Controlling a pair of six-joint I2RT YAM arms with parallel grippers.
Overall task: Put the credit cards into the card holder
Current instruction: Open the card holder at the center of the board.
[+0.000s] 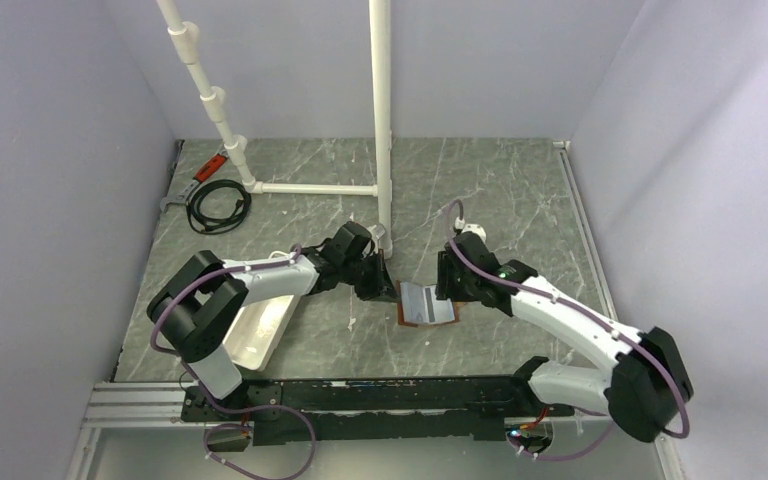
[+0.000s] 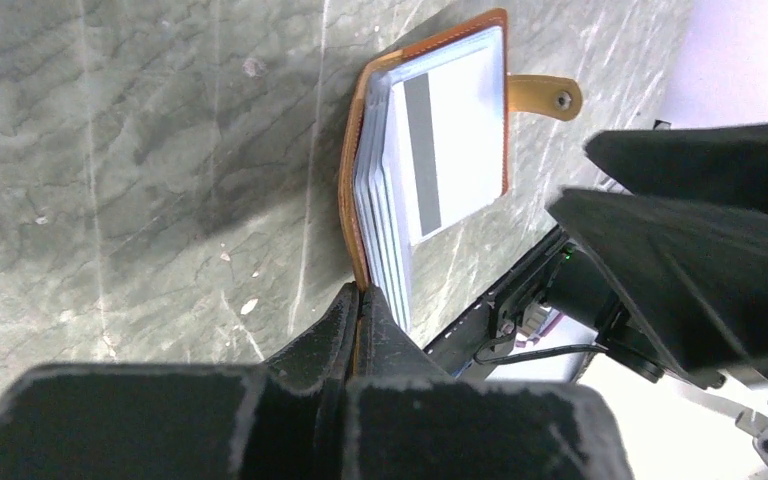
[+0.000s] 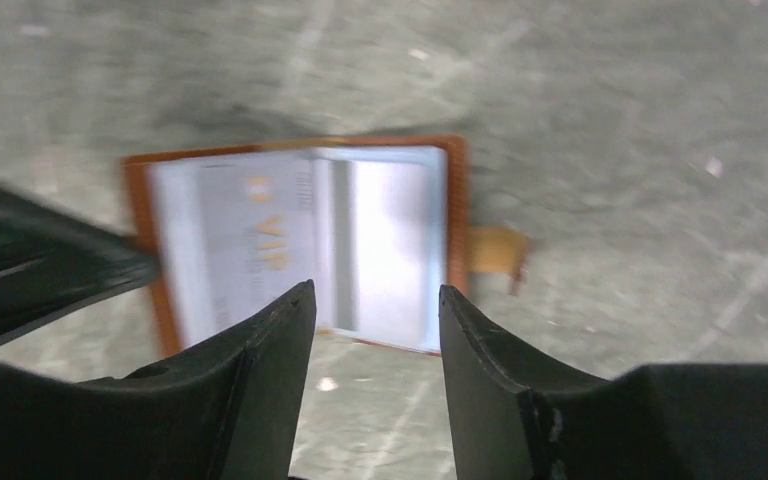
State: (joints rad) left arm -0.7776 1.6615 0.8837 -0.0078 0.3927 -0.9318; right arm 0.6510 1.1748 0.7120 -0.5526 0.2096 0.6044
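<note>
Tan leather card holder [image 2: 351,165] lies open on veined grey tabletop [image 2: 150,150].

The right hand [image 3: 375,295] is hovering over the open card holder [image 3: 400,230], its dark fingers [image 3: 260,380] standing apart. The holder is lifted off the grey table [image 3: 610,110] at its left side, showing a blurred pale credit card [image 3: 240,240] with gold VIP lettering. The left hand [image 3: 50,270] is touching the holder's far-left edge.

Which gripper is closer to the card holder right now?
Left. The left gripper is shut on one edge of the card holder; the right gripper hangs open over its opposite side, apparently not touching.
</note>
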